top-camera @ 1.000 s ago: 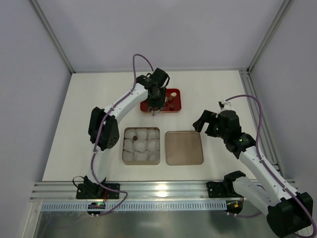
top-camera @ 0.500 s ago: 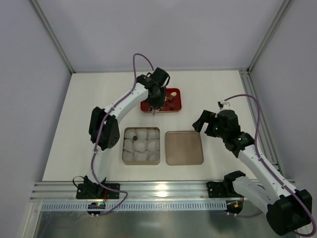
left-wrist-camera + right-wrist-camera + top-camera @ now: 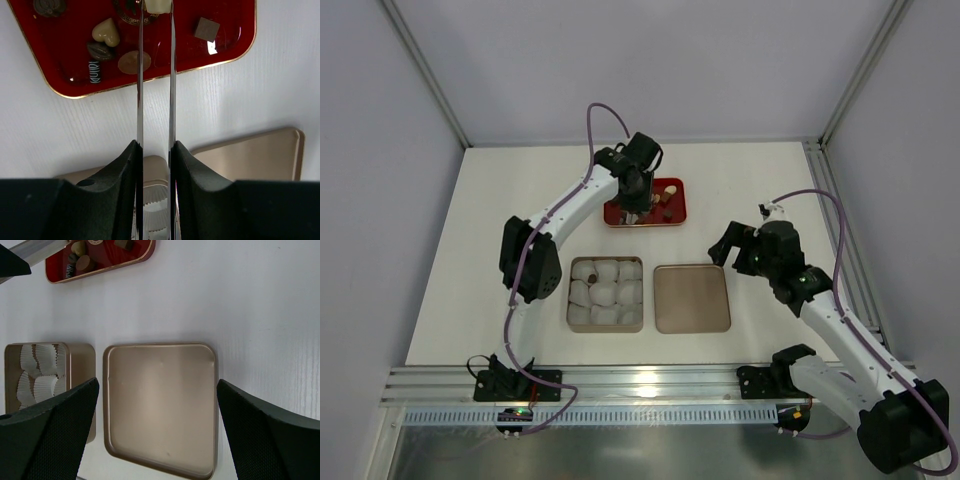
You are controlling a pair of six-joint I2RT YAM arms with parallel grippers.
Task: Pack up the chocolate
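The chocolates lie on a red tray (image 3: 225,45): a cream heart (image 3: 106,31), a dark oval (image 3: 98,50), a tan round (image 3: 131,61) and a brown square (image 3: 206,29). My left gripper (image 3: 156,6) reaches into the tray (image 3: 678,218) with long thin blades. They stand narrowly apart, shut on a cream chocolate (image 3: 158,5) at their tips. One dark chocolate (image 3: 590,272) sits in a paper cup in the gold tin (image 3: 569,300). My right gripper (image 3: 157,430) is open and empty above the tin's lid (image 3: 160,405).
The tin holds several white crinkled paper cups (image 3: 610,295). The lid (image 3: 691,298) lies inside-up just right of the tin. A metal rail (image 3: 620,385) runs along the near table edge, and frame posts stand at the back corners.
My left gripper has stayed almost in place over the tray. The right arm has barely moved.
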